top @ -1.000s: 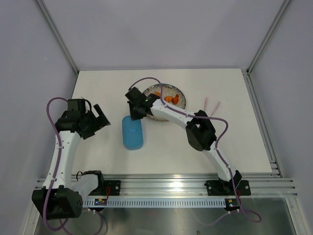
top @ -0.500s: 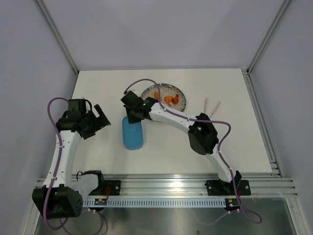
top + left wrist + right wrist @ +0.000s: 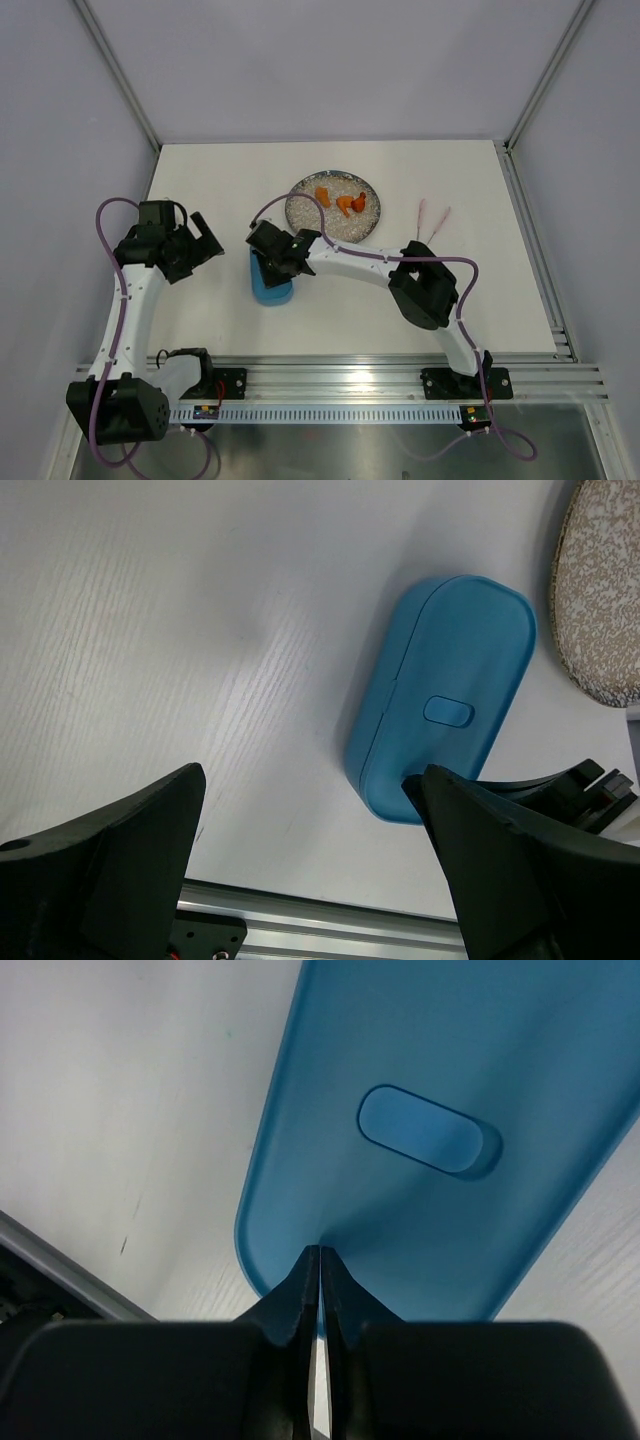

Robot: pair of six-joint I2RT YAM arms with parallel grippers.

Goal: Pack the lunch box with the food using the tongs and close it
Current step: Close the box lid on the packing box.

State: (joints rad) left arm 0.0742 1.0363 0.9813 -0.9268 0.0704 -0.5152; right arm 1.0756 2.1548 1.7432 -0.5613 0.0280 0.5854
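The blue lunch box (image 3: 270, 292) lies on the white table with its lid on, also seen in the left wrist view (image 3: 450, 690). My right gripper (image 3: 272, 258) is shut with nothing between its fingers, and its tips (image 3: 320, 1252) rest on or just over the lid (image 3: 450, 1080) near one end. My left gripper (image 3: 205, 240) stands open to the left of the box, its fingers wide apart (image 3: 305, 810) and empty. Orange food chunks (image 3: 345, 203) sit on the speckled plate (image 3: 372, 222). The pale pink tongs (image 3: 430, 218) lie on the table to the plate's right.
The plate's rim (image 3: 600, 600) shows at the left wrist view's right edge, beyond the box. An aluminium rail (image 3: 340, 380) runs along the table's near edge. Grey walls close in the back and both sides.
My right gripper has moved from the plate's near edge toward me, over the lunch box lid, uncovering the plate. The left arm has stayed still.
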